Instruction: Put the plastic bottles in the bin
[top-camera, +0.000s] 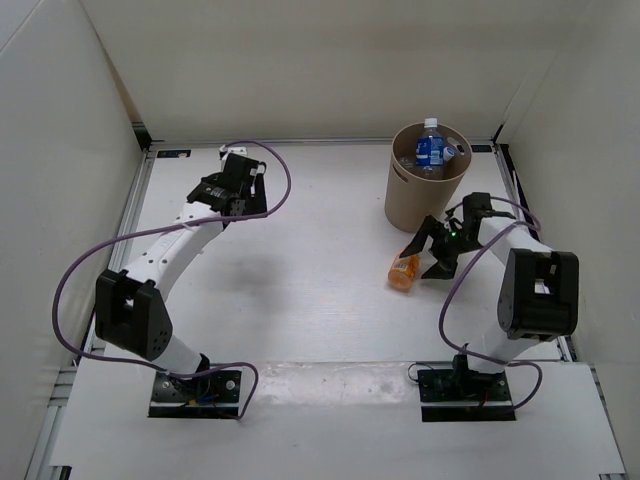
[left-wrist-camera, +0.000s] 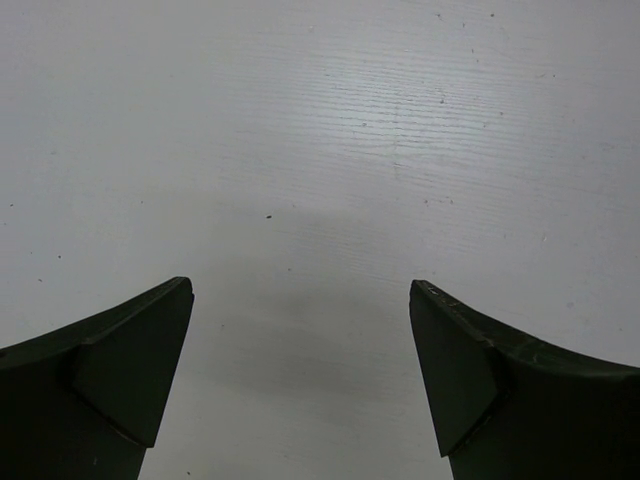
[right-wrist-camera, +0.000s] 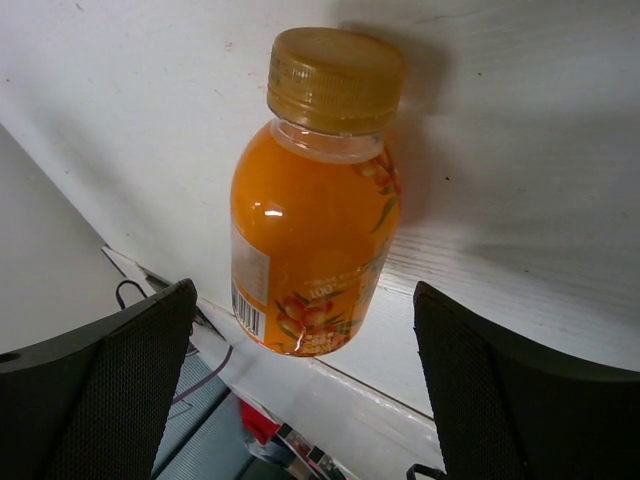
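Top view: one bin (top-camera: 428, 205) stands far right on the table (top-camera: 300, 300). One blue-label bottle (top-camera: 430, 150) is inside it, neck poking above the rim. Beside it are what look like two clear bottles (top-camera: 453, 153); they are too small to count for sure. One orange bottle (top-camera: 404, 271) lies on the table just in front of the bin, outside it. The right gripper (top-camera: 418, 262) is low, just beside the orange bottle, fingers apart. No other loose bottle shows on the table.

Left wrist view: the left gripper (left-wrist-camera: 300, 290) has its fingers wide apart, nothing between them. Only bare table shows below, and no bottle is near.

Right wrist view: the fingers are wide apart. The orange bottle is on its side, gold cap pointing away, lined up in the gap between the two fingers. It is apart from both, not gripped.

Progress, judged: mostly done. The blue-label bottle and probably both clear bottles are in the bin. Only the orange bottle is left: clamp it, lift it over the rim, drop it.

Counts: bin 1. Orange bottle 1, out. Blue-label bottle 1, in. Clear bottles likely 2, in.
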